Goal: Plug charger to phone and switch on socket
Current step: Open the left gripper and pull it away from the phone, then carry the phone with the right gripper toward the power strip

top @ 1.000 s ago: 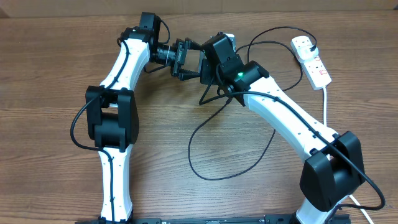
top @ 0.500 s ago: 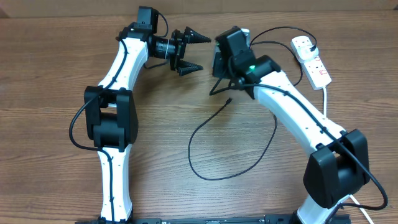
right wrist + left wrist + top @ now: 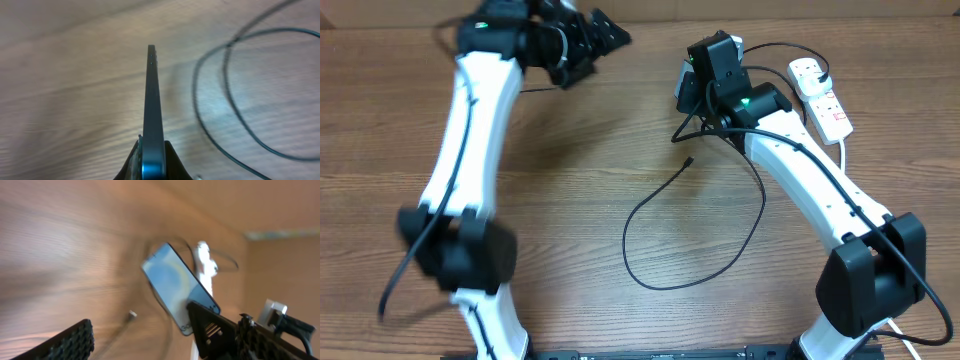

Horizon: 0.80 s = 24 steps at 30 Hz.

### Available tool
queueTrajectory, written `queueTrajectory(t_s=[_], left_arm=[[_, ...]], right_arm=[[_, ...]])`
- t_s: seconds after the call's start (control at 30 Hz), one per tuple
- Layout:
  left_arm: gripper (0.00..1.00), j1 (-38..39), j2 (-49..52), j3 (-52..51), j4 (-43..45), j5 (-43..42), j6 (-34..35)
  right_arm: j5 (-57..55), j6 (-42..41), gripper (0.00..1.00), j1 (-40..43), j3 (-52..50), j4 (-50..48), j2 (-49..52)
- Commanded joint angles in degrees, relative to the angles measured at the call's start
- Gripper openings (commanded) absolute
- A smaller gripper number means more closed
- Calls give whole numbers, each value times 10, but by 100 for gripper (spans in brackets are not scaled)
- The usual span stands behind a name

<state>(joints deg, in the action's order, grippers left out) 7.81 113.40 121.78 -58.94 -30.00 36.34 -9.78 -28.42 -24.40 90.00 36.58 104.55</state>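
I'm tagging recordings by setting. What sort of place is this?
Probably a robotics lab bench, not a home: two white-and-black robot arms mounted at a wood-grain table, with a white oblong power strip and a looping thin black cable on it.

My work surface is a brown wood-grain table (image 3: 570,200). Beyond its far edge I see a plain tan wall (image 3: 210,200). Lighting is soft and even.
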Motion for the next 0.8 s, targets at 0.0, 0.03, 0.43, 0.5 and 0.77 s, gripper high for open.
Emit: queueTrajectory(t_s=[0.0, 0.03, 0.43, 0.5, 0.77], left_arm=[[88, 8, -64, 13, -26, 218, -36], [89, 9, -69, 13, -31, 225, -36], [99, 9, -60, 13, -45, 225, 31], [99, 9, -57, 12, -45, 225, 87], [71, 9, -50, 12, -45, 158, 241]], right_arm=[[68, -3, 4, 2, 28, -32, -43], [89, -4, 4, 2, 28, -43, -44], [281, -219, 4, 45, 28, -78, -44], [320, -331, 4, 66, 28, -78, -44], [426, -500, 4, 93, 28, -84, -44]])
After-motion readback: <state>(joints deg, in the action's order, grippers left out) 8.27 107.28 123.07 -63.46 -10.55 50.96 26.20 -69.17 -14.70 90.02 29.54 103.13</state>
